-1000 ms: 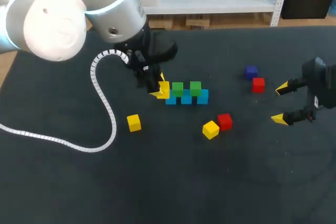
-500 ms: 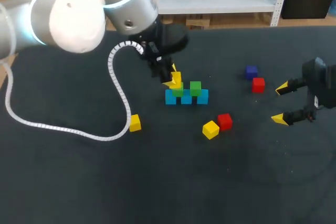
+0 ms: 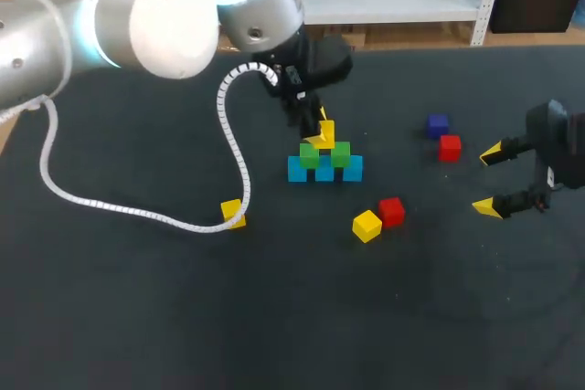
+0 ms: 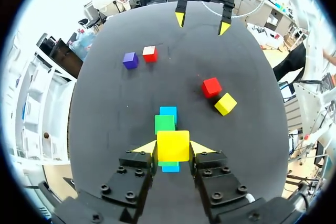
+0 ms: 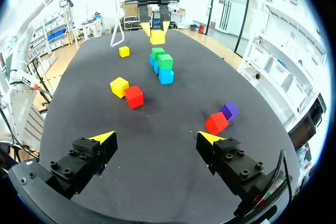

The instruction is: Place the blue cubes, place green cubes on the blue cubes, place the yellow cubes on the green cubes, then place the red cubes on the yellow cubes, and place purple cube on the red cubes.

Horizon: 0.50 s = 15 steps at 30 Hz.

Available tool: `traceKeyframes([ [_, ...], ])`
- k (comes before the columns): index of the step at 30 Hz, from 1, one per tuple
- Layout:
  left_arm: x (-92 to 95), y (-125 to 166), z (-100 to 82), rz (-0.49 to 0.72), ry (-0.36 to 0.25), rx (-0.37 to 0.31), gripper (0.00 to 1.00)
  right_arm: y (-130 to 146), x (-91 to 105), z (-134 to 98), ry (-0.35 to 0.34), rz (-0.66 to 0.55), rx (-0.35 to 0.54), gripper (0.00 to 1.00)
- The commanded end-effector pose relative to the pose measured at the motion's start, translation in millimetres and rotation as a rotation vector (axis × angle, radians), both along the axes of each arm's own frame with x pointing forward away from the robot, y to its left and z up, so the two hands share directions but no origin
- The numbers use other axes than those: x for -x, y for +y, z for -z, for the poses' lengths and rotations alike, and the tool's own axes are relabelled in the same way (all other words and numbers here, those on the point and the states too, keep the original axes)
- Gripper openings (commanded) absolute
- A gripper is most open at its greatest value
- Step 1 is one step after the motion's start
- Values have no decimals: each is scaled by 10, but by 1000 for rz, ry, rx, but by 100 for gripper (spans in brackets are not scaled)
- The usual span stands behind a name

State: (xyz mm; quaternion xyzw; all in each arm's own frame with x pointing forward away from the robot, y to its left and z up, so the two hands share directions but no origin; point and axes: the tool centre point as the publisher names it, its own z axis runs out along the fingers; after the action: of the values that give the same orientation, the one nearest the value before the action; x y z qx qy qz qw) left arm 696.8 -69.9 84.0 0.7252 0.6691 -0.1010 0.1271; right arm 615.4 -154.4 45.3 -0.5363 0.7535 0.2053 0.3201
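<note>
Three blue cubes (image 3: 324,172) stand in a row at mid-table, with two green cubes (image 3: 309,154) on top of them. My left gripper (image 3: 322,137) hovers just over the green cubes, shut on a yellow cube (image 3: 326,131). In the left wrist view that yellow cube (image 4: 173,145) sits between the fingers, above a green cube (image 4: 164,124). Loose on the table are a yellow cube (image 3: 366,225), a red cube (image 3: 391,211), another yellow cube (image 3: 232,214), a purple cube (image 3: 438,123) and a second red cube (image 3: 449,147). My right gripper (image 3: 492,180) stands open at the right, holding nothing.
A white coiled cable (image 3: 228,152) trails from the left arm across the left half of the table, past the far-left yellow cube. The dark table surface (image 3: 366,317) is bare toward the front.
My left gripper carried the yellow cube rightward, from the left end of the blue row to above the green cubes. The cable swung along with it. The right arm kept still.
</note>
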Motion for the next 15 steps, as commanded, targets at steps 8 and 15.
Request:
traceKeyframes([
  [8, -83, -49, 97, 1, 11, -46, 0, 2, -5, 10, -1, -1, -3, 100],
  [15, -91, -59, 123, 9, 6, -63, 0, 2, -5, 10, -1, -1, -3, 100],
])
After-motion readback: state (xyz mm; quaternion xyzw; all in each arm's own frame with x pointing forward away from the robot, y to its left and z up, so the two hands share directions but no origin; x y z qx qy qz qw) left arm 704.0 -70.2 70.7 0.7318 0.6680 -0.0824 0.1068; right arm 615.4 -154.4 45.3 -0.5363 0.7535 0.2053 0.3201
